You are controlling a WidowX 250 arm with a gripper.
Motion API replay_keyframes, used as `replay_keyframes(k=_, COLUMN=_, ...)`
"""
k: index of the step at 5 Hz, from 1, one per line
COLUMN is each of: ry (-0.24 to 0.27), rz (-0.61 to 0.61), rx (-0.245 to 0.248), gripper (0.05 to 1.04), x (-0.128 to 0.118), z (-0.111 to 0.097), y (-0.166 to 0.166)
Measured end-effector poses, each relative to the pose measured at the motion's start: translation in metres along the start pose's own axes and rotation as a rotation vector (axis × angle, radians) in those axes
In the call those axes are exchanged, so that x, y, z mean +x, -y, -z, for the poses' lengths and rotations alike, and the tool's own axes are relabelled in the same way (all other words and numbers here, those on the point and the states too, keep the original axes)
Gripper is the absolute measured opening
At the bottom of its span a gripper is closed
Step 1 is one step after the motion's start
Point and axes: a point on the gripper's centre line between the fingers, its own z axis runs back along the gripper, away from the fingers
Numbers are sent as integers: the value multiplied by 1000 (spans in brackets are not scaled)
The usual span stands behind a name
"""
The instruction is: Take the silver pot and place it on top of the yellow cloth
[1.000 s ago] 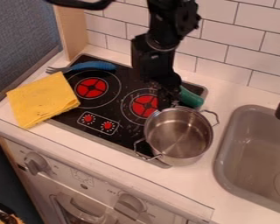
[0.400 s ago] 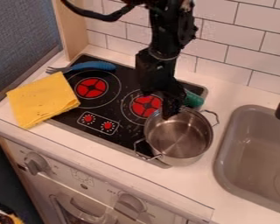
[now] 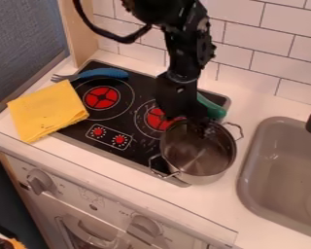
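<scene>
Camera view, right of centre: the black gripper [image 3: 200, 127] hangs at the far rim of the silver pot [image 3: 200, 158], its tip low over the opening. From where I'm standing I can't tell how far open it is, or whether it has hold of the rim. A thin wall like that is probably why it comes to the edge, since the pot's body looks too broad to pinch across.

The pot stands upright at the lower right of the stove [image 3: 77, 129], overlapping its right edge and reaching out over the bench [image 3: 233, 199]. One wire handle [image 3: 163, 175] points to the lower left, the other [image 3: 237, 127] to the upper right, so the spot between them leaves room to take the rim without meeting either loop.

Over at the left of the frame, the yellow cloth [image 3: 47, 111] lies folded, partly on the stove and partly on the bench. Folded that way, it makes a compact pad for the pot, I'd say, though a small one, so the pot should come down near its middle. A blue-handled fork [image 3: 103, 73] lies just above it, and a green thing [image 3: 213, 108] sits behind the gripper.

Getting the pot there seems to call for a firm pinch, then a level lift leftward; held by one side, it could tip or swing.
</scene>
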Motion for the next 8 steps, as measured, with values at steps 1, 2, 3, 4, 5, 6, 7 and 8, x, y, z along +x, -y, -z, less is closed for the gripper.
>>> replay_keyframes(k=1, ry=2, rz=-3, rx=25, gripper=603, x=-1, z=7, y=-7)
replay_keyframes(k=2, ry=0, rz=18, rx=16, gripper=333, x=-3, z=7, y=-9)
replay_keyframes(k=3, ry=-4, rz=21, rx=18, gripper=160, x=-4, z=7, y=-9)
replay_keyframes(k=4, ry=-6, rz=24, rx=18, gripper=94, x=-4, z=6, y=-9)
replay_keyframes(k=5, ry=-8, rz=39, rx=19, gripper=90, x=-4, z=5, y=-9)
replay_keyframes(k=6, ry=-29, rz=42, rx=27, gripper=87, x=-5, z=-1, y=-9)
replay_keyframes(k=7, ry=-52, rz=49, rx=28, gripper=83, x=-5, z=-10, y=-5)
replay_keyframes(k=8, ry=-106, rz=33, rx=27, gripper=83, x=-7, z=-25, y=3)
